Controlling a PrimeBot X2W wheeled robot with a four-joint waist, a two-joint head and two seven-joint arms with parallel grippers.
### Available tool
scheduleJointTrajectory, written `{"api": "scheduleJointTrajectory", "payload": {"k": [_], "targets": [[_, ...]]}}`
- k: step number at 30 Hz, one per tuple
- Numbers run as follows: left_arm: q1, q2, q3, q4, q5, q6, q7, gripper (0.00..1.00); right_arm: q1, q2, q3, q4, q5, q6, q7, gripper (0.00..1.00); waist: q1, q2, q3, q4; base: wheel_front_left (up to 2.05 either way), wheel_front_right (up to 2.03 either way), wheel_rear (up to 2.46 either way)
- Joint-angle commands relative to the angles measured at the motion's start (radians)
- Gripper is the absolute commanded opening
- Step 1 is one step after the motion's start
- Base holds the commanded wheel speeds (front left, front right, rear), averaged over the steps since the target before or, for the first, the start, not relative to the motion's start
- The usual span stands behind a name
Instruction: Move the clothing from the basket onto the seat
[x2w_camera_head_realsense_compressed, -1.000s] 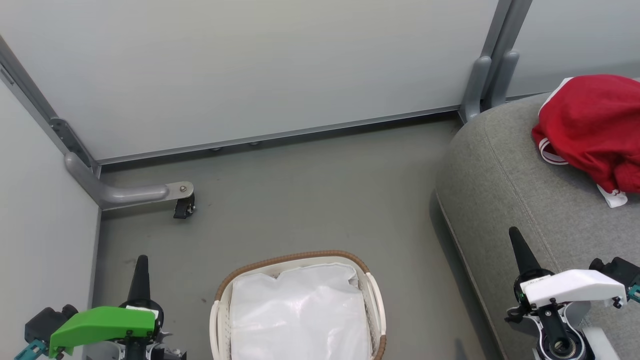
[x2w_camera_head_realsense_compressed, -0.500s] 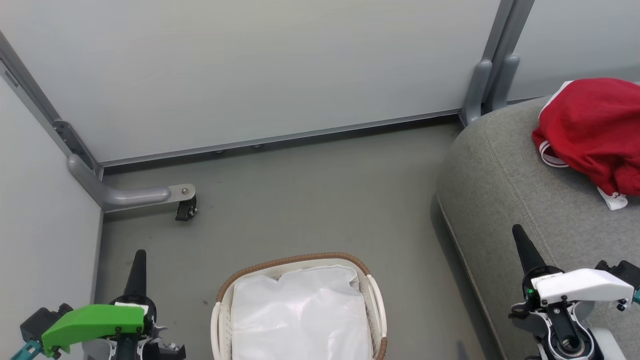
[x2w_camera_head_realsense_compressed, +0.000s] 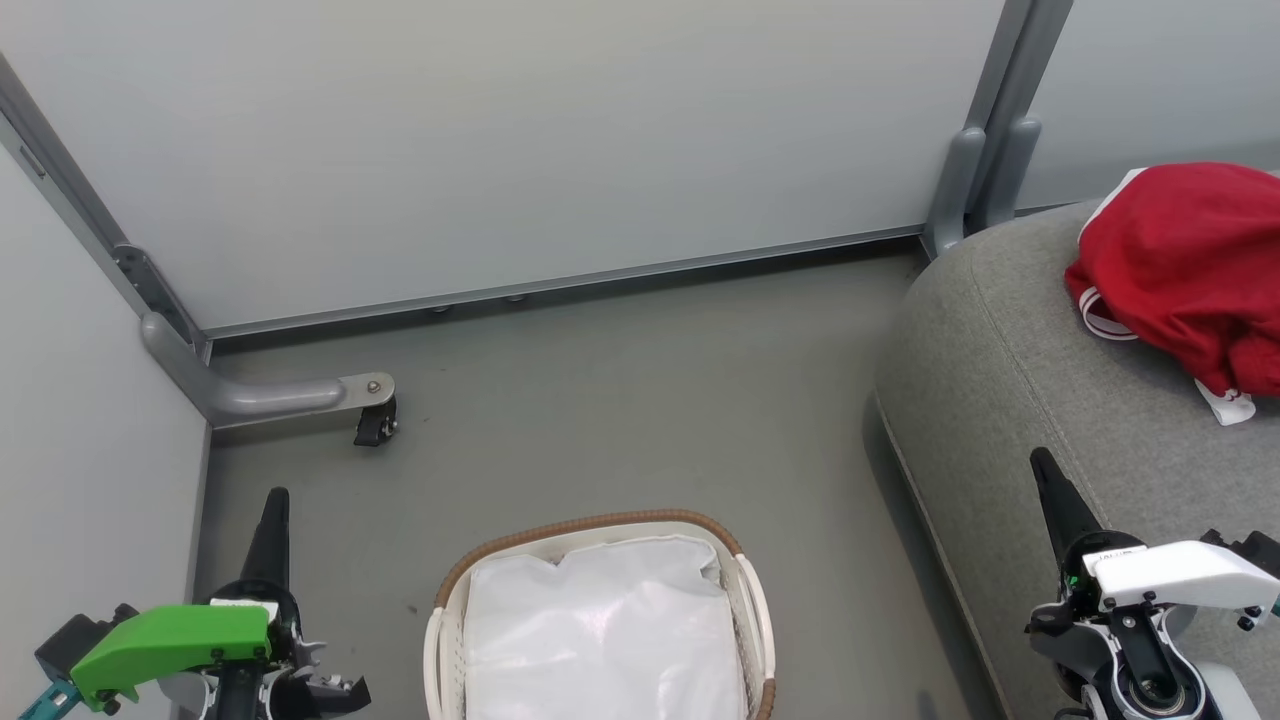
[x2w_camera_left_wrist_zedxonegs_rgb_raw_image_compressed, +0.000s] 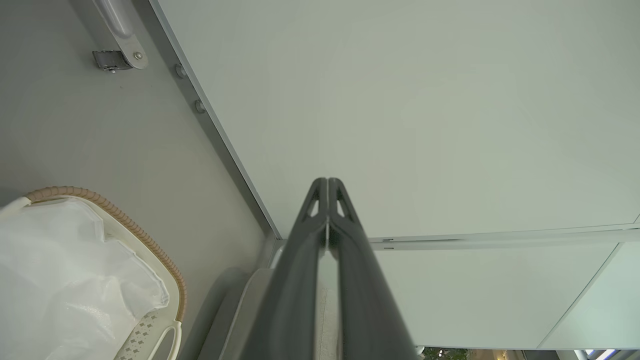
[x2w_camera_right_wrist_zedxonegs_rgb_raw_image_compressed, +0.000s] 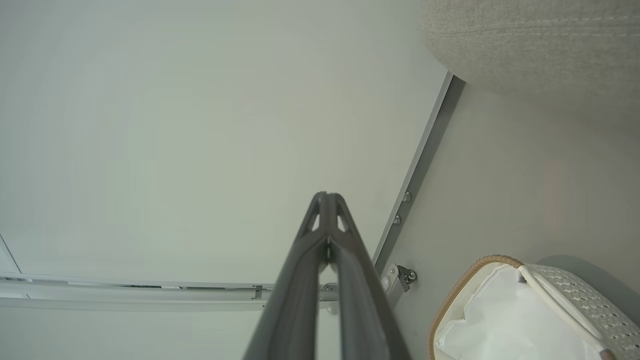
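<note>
In the head view the clothing (x2w_camera_head_realsense_compressed: 1190, 270) lay bunched in a red heap on the seat (x2w_camera_head_realsense_compressed: 1000, 400), toward its far edge and well back from the rounded edge that faced the basket (x2w_camera_head_realsense_compressed: 590, 522). The basket stood on the floor (x2w_camera_head_realsense_compressed: 620, 400), and I could see nothing in it but its white liner (x2w_camera_head_realsense_compressed: 600, 640), though its near end was cut off. My left jaws hung over the floor beside the basket. My right jaws hung over the seat's near part, and the clothing was well apart from them, farther along the seat and to their right.

In the left wrist view my left jaws were pressed shut on nothing, pointing at the pale wall (x2w_camera_left_wrist_zedxonegs_rgb_raw_image_compressed: 425, 100), with the basket rim (x2w_camera_left_wrist_zedxonegs_rgb_raw_image_compressed: 125, 220) off to one side.

In the right wrist view my right jaws were likewise closed and empty, with the seat's edge (x2w_camera_right_wrist_zedxonegs_rgb_raw_image_compressed: 530, 40) above them and the basket (x2w_camera_right_wrist_zedxonegs_rgb_raw_image_compressed: 460, 280) below.

I judged the main risks to be two. I might mistake the liner for a garment and drag it out. Or I might nudge the loose heap, so that it slid over the seat's edge.
</note>
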Motion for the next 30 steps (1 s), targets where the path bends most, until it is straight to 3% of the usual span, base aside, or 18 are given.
{"api": "scheduleJointTrajectory", "payload": {"k": [1,23,30], "targets": [[-0.023,0.006,0.005,-0.008,-0.022,-0.007,0.007,0.00,0.009,-0.002,-0.006,-0.010,0.023,0.000,0.007,0.00,0.0000,-0.0001,-0.001,0.000,0.00,0.00,0.00],[-0.031,0.007,0.021,-0.020,-0.162,-0.018,0.046,0.00,0.020,0.001,-0.028,-0.031,0.174,0.000,0.047,0.00,0.0000,-0.0001,-0.016,0.006,0.00,0.00,0.00],[-0.029,0.007,0.021,-0.020,-0.163,-0.018,0.048,0.00,0.021,0.001,-0.028,-0.031,0.176,0.000,0.047,0.00,0.0000,-0.0001,-0.016,0.006,0.00,0.00,0.00]]}}
